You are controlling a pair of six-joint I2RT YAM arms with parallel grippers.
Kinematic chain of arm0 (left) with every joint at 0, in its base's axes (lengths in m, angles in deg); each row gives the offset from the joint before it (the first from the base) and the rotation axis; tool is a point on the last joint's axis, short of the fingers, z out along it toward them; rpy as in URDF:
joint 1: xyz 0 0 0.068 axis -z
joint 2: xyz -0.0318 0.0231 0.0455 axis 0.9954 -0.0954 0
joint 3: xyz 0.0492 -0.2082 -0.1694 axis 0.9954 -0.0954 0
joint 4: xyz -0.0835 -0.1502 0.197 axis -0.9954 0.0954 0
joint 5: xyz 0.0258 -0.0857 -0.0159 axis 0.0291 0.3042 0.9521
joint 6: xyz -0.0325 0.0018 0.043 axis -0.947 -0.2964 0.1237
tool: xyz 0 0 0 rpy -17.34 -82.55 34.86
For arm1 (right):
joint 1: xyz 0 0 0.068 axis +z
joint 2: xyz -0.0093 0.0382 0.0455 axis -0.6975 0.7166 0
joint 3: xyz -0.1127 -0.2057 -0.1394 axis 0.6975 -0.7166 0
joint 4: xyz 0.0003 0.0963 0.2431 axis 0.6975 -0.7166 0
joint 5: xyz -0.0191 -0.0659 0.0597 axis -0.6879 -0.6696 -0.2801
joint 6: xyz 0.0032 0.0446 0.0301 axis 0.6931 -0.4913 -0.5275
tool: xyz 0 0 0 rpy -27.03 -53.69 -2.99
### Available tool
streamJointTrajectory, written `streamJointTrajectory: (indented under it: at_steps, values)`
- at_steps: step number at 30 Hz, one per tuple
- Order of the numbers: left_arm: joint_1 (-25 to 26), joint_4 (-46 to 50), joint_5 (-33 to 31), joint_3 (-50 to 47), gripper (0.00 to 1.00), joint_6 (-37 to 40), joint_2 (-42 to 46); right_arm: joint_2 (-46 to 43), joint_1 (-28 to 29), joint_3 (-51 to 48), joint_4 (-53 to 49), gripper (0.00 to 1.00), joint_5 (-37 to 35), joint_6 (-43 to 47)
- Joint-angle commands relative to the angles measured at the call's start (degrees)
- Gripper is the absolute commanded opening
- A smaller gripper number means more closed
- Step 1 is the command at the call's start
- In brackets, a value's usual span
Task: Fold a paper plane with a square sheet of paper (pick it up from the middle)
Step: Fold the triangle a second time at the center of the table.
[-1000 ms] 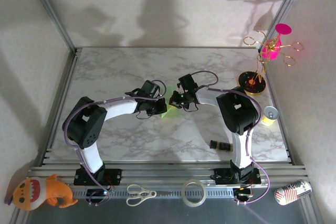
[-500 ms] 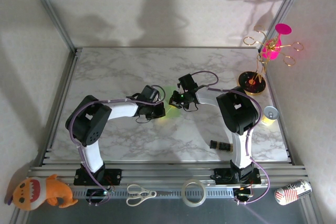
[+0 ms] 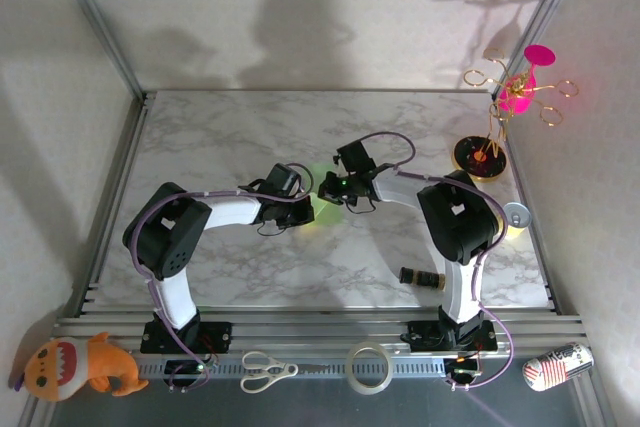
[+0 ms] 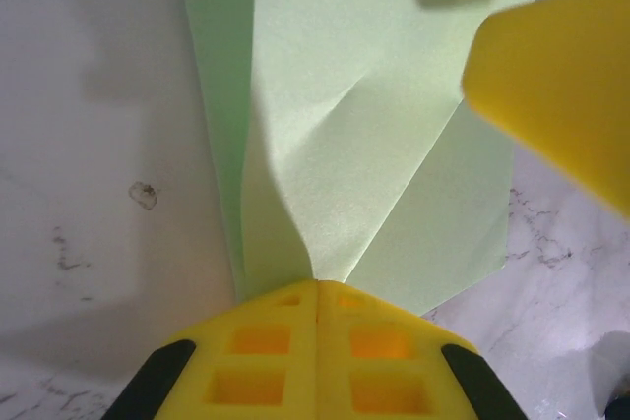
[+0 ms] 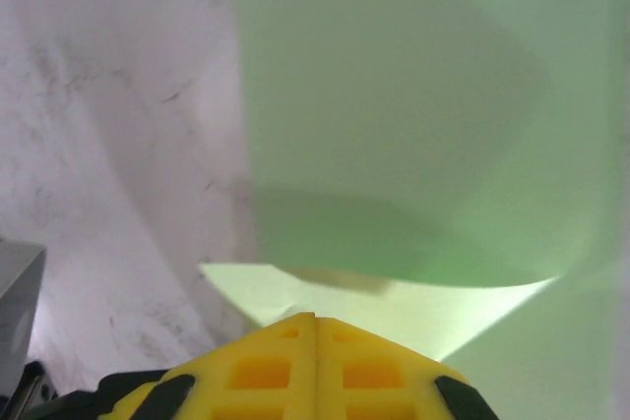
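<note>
Though partly folded, pale green paper (image 4: 335, 164), creased

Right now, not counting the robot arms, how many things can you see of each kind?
Green paper: 1
Cans: 2
Scissors: 1
Tape roll: 1
Plush toy: 1
Small dark tube: 1
Pink and gold ornament: 1
Total: 8

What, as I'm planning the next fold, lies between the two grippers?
The partly folded green paper spans the gap, pinched by the left gripper, with the right gripper over it; the left wrist view shows it.
</note>
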Motion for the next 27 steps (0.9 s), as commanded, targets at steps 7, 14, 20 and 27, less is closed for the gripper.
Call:
streamJointTrajectory:
  at_steps: [7, 14, 20, 27]
  values:
    - [-0.41, 4.87, -1.15, -2.61, 0.00, -0.38, 0.08, 1.17, 2.42, -2.57, 0.41, 0.00, 0.26, -4.75]
    - [-0.41, 4.50, -1.03, -2.92, 0.00, -0.58, 0.71, 2.75, 2.42, -3.15, -1.30, 0.00, 0.03, -5.58]
    - [-0.19, 6.95, -1.17, -2.87, 0.00, 2.02, 1.41, 4.15, 2.33, -1.66, -5.24, 0.00, -4.35, -5.07]
    - [1.34, 16.46, -2.94, -2.36, 0.08, 10.50, 2.80, 6.20, 2.24, -0.97, -7.10, 0.00, -5.04, -5.16]
